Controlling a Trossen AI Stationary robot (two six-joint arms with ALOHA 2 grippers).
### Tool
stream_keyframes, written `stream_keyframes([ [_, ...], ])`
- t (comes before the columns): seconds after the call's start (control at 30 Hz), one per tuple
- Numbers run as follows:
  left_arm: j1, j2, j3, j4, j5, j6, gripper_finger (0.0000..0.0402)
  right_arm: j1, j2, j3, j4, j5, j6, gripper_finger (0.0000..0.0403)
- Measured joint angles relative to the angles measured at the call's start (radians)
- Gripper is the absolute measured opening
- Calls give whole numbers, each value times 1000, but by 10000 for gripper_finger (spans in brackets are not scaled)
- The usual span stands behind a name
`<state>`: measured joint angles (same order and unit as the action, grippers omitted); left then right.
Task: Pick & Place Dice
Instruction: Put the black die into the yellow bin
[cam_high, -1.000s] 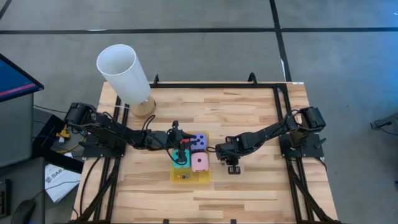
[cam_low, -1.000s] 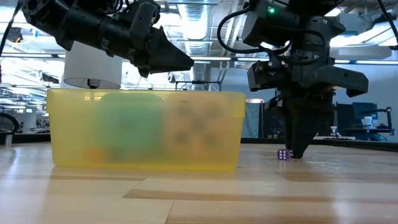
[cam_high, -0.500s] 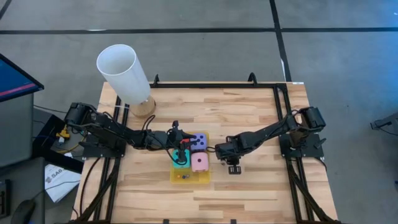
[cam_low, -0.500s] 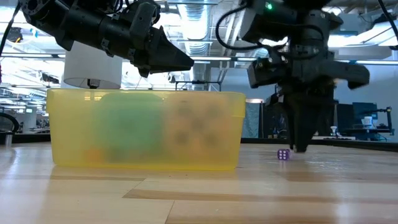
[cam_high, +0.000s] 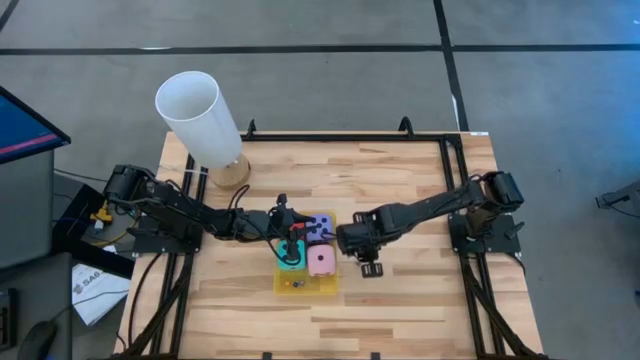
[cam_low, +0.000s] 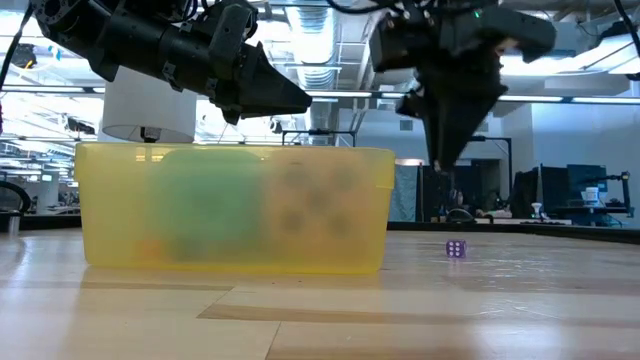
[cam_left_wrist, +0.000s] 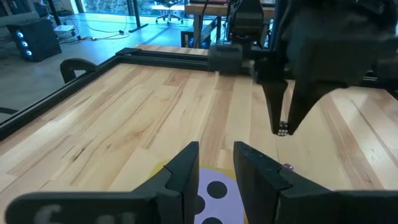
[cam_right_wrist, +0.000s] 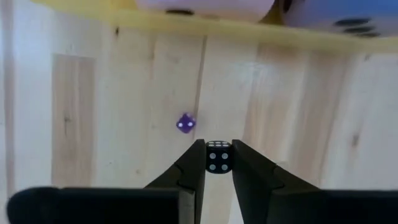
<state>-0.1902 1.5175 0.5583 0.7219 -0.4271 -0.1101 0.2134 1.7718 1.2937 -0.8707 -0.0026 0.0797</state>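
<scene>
Clearly clamped on a tiny black die (cam_right_wrist: 217, 157) with white dots: the right gripper (cam_low: 445, 160). Hangs up off the table (cam_high: 400, 175), just beside the right end of the yellow tray (cam_low: 230, 152). From the low view, cannot make out the black die at the fingertips at all; only shows well from the right wrist.

Below that gripper, lying loose on the wood: a tiny purple die (cam_right_wrist: 185, 123). Sits near the tray wall, not touching it, and not touching the fingers either.

Over the tray, coming in from the left: the left gripper (cam_left_wrist: 216, 148). Fingers a little apart, with a thin gap between them and only the purple cube beyond seen through the gap. Points across a purple cube (cam_left_wrist: 214, 190) whose dark dots peek out between the fingers; most of that cube cut off at the edge of the left wrist view.

From above, inside the tray: the purple cube at the far right corner, a pink cube (cam_high: 320, 262) in front of it, and a cyan cube (cam_high: 289, 265) to the left, partly covered by the left arm. Also a red bit (cam_high: 296, 236) under the left gripper; cannot tell whether cube or part of the arm. A few tiny coloured specks in the near end of the tray, too small to tell apart.

Through the tray's yellow wall in the low view, only blurry green and pinkish shapes.
</scene>
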Motion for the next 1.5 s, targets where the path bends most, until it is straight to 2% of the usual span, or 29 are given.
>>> stream_keyframes([
  [0.33,0,0,0,0,1,0,90,-1,0,85,-25,15,-73,62],
  [0.53,0,0,0,0,1,0,90,-23,-4,85,-47,101,-105,54],
  [0.7,0,-12,0,-29,5,7,90,-41,-55,84,-63,102,-114,51],
  [0.83,-4,-76,0,-109,5,25,90,-45,-119,84,-34,102,-106,52],
  [1.0,-25,-208,0,-273,16,16,90,-38,-166,35,236,101,-146,52],
  [1.23,-79,-345,-1,-353,16,-29,90,-48,-132,-96,592,105,-188,52],
  [1.5,-101,-359,-6,-350,17,-28,90,-53,-62,-151,840,108,-187,52],
])
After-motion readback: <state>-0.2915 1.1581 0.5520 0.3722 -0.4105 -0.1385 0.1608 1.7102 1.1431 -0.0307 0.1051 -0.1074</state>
